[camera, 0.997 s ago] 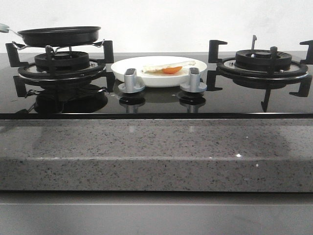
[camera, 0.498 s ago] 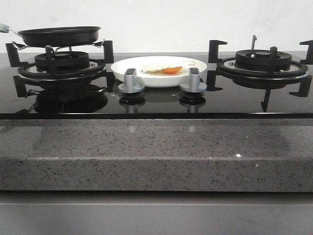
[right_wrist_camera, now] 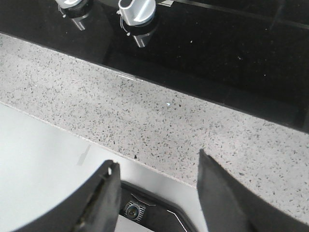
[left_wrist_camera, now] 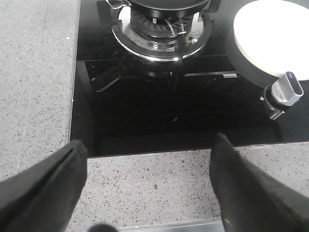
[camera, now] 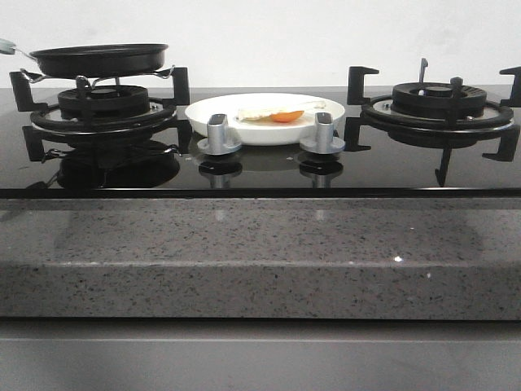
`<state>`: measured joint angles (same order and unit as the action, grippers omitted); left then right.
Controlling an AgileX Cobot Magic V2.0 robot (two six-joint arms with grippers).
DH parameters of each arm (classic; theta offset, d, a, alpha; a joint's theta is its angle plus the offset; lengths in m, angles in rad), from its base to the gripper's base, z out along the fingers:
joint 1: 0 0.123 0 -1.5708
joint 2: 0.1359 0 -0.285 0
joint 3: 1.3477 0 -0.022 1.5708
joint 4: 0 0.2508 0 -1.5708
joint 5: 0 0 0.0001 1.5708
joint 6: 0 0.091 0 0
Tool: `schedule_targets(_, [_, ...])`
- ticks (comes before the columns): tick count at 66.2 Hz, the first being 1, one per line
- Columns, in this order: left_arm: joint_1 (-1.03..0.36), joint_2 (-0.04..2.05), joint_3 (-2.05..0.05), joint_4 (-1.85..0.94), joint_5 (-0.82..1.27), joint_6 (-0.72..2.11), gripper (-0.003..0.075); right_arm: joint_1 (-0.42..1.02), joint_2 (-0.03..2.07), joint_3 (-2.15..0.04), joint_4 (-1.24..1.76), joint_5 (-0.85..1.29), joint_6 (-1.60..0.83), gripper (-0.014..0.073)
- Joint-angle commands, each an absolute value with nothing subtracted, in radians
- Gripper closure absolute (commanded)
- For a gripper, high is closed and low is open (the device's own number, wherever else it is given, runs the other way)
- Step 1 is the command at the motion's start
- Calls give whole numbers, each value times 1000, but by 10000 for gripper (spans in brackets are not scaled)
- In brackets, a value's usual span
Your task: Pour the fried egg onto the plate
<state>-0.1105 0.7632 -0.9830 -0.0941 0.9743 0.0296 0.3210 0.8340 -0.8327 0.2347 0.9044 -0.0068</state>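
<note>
The fried egg (camera: 277, 115), pale white with an orange yolk, lies on the white plate (camera: 203, 114) between the two burners on the black glass hob. The plate's edge also shows in the left wrist view (left_wrist_camera: 270, 34). The black frying pan (camera: 99, 59) sits on the left burner grate, its handle pointing left. My left gripper (left_wrist_camera: 149, 159) is open and empty over the granite counter in front of the left burner. My right gripper (right_wrist_camera: 157, 166) is open and empty over the counter's front edge. Neither arm shows in the front view.
Two silver knobs (camera: 218, 134) (camera: 322, 133) stand on the hob in front of the plate. The right burner (camera: 438, 106) has a bare black grate. A speckled granite counter (camera: 260, 252) runs along the front. One knob also shows in the left wrist view (left_wrist_camera: 286, 93).
</note>
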Motion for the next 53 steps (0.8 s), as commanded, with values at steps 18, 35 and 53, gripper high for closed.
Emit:
schedule_targets(18, [-118, 761, -1009, -103, 910, 17, 307, 319, 827, -856, 244, 859, -14, 492])
schedule_targets(35, [-118, 761, -1009, -103, 910, 17, 645, 319, 827, -856, 244, 858, -14, 661])
schedule_targets(53, [-118, 761, -1009, -99, 910, 17, 740, 319, 827, -856, 244, 858, -14, 661])
